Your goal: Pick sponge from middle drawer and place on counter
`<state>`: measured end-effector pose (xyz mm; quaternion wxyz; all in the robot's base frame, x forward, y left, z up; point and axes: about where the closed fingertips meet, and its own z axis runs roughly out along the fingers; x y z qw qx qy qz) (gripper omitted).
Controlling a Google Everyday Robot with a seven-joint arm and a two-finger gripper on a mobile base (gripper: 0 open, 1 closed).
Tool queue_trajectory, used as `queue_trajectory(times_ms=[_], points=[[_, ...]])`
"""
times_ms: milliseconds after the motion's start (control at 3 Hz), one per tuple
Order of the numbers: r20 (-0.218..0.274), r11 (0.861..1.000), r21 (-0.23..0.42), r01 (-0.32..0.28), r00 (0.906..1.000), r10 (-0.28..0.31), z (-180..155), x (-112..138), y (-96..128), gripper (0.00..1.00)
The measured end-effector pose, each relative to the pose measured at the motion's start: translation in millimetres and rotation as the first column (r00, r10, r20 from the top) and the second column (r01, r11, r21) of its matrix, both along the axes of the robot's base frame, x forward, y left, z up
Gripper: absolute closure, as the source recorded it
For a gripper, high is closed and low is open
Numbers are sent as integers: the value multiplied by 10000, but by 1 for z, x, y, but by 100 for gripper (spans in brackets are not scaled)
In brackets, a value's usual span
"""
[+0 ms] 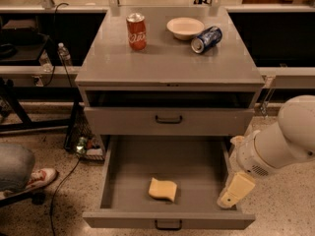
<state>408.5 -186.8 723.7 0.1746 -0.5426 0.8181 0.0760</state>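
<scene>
The pale yellow sponge (pixel 163 189) lies flat on the floor of the open middle drawer (pixel 128 166), near its front centre. The drawer is the middle one, pulled fully out. My cream gripper (pixel 235 191) hangs at the end of the white arm (pixel 275 146) over the drawer's front right corner, well to the right of the sponge and above it, not touching it. The counter (pixel 167 63) is the flat grey cabinet top above.
On the counter stand a red soda can (pixel 136 31), a white bowl (pixel 185 28) and a blue can (pixel 206 39) on its side. The drawer above (pixel 168 119) is closed. A person's leg and shoe (pixel 24 173) are at the left on the floor, with cables (pixel 74 146).
</scene>
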Motion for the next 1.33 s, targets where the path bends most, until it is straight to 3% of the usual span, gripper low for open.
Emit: queue_trajectory(times_ms=[333,667,1000,1333], points=[[-133,9873,1553,334,9994,-317,-34,8,15,0],[-303,9394,3362,674,9977,-608,-96,33,72,0],[-692,8891,4456,1050,9942,-827,-151,50,115,0],[-692,8891,4456,1050,9942,-827,-151,50,115,0]])
